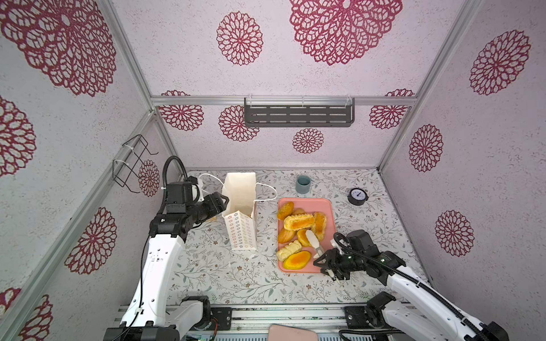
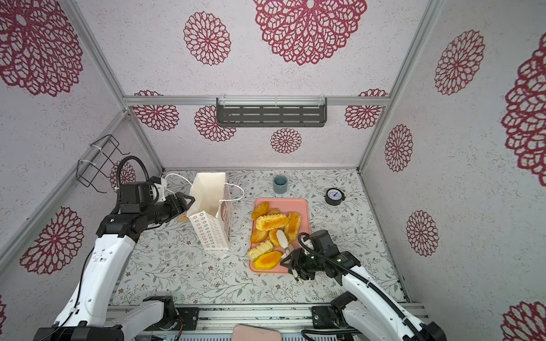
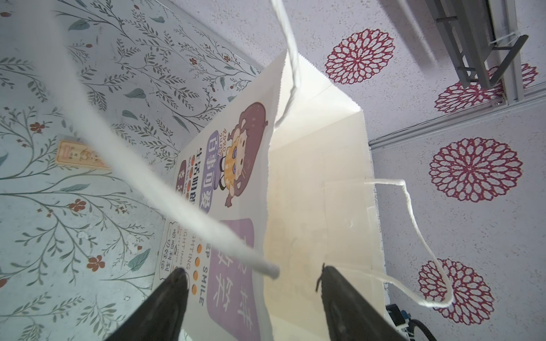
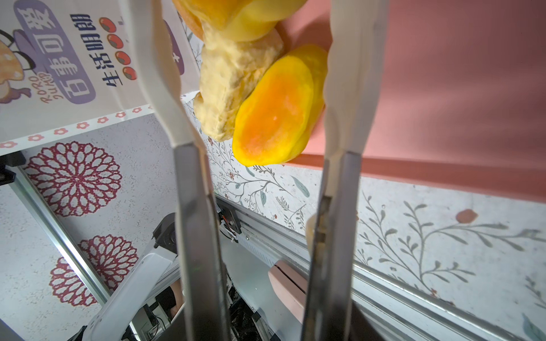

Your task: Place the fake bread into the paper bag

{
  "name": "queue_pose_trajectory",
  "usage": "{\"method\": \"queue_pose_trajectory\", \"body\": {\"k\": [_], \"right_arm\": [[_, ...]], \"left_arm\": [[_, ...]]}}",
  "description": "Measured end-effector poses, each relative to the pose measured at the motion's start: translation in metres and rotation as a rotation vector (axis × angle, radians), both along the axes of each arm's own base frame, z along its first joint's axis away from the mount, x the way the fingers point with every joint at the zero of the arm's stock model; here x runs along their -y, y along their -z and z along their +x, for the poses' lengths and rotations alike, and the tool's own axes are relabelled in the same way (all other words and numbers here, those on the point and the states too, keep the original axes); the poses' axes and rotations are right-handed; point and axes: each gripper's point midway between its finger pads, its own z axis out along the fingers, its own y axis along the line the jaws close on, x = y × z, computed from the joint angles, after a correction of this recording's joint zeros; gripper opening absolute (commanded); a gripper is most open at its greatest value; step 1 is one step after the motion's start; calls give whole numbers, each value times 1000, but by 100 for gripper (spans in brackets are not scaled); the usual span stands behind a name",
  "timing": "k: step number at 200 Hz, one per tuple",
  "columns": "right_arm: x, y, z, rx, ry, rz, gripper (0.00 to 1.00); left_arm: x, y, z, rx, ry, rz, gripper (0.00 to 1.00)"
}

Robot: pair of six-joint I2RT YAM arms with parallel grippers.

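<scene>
The white paper bag (image 1: 240, 203) (image 2: 208, 197) stands open left of the pink tray (image 1: 325, 206). My left gripper (image 1: 223, 203) (image 3: 254, 273) is open at the bag's rim, one finger outside the printed front (image 3: 227, 165) and one over the inside. Several pieces of fake bread (image 1: 298, 221) lie heaped on the tray. My right gripper (image 1: 325, 261) (image 2: 295, 259) is shut on metal tongs (image 4: 192, 206) with white tips. The tong arms stand apart on either side of an orange oval bread (image 1: 297, 261) (image 4: 274, 115), beside a pale ridged loaf (image 4: 233, 76).
A blue-grey cup (image 1: 302, 184) and a small round dial (image 1: 357, 196) stand behind the tray. A tan tag (image 3: 76, 156) lies on the table left of the bag. A wire rack (image 1: 131, 161) hangs on the left wall, a dark shelf (image 1: 298, 113) on the back wall.
</scene>
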Motion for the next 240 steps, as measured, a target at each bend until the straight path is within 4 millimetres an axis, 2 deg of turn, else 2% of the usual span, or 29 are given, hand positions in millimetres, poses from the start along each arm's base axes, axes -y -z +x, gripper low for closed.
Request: {"method": "queue_pose_trajectory", "body": {"k": [73,130,186,240], "right_arm": [[-2,1,6,5,7,10,45],[-1,3,4,-9,17,8,33],[5,-10,-6,27,22,27,24],[13,-19,-16,52,28,20,23]], "left_arm": [[0,3,1,-8,0,0,74],[0,3,1,-8,0,0,74],[0,3,1,-8,-1,0,75],[0,3,1,-8,0,-1,70]]}}
